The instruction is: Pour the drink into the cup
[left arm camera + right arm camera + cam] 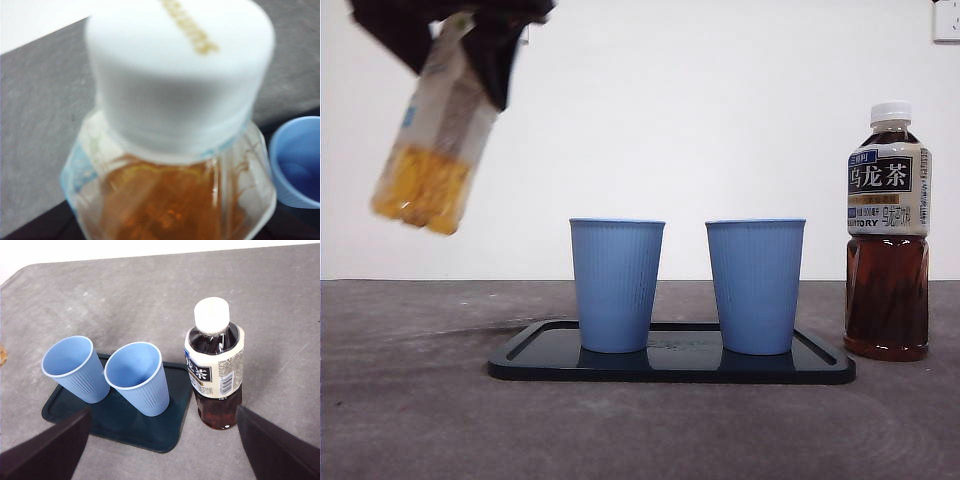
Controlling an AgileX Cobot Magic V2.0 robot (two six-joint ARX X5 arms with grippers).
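In the front view we see a grey, faintly mottled table [410, 420] running back to a plain white wall [720, 120], with the corner of a white wall fitting [947, 20] at the top right. On the table lies a dark tray [535, 362] carrying two blue ribbed cups: the left cup [616, 285] and the right cup [755, 285], standing upright side by side with a gap between them. Just beside the tray's right end stands a dark tea bottle [887, 235], capped and upright on the table. High at the left, the left gripper [470, 25] hangs dark from the top edge, pinching the upper part of a tilted juice bottle [432, 150] that is in the air, clear of the table and to the left of the tray.

In the left wrist view we find the juice bottle's white cap [180, 75] filling most of the picture, blurred, with amber liquid below it and a blue cup rim [297, 160] beside it. The jaws themselves show dark and blurred at the bottom edge, on both sides of the bottle.

In the right wrist view we look down on the table, the tray, both cups and the tea bottle. The right gripper [162, 450] hovers above them, its jaws spread wide and holding nothing.
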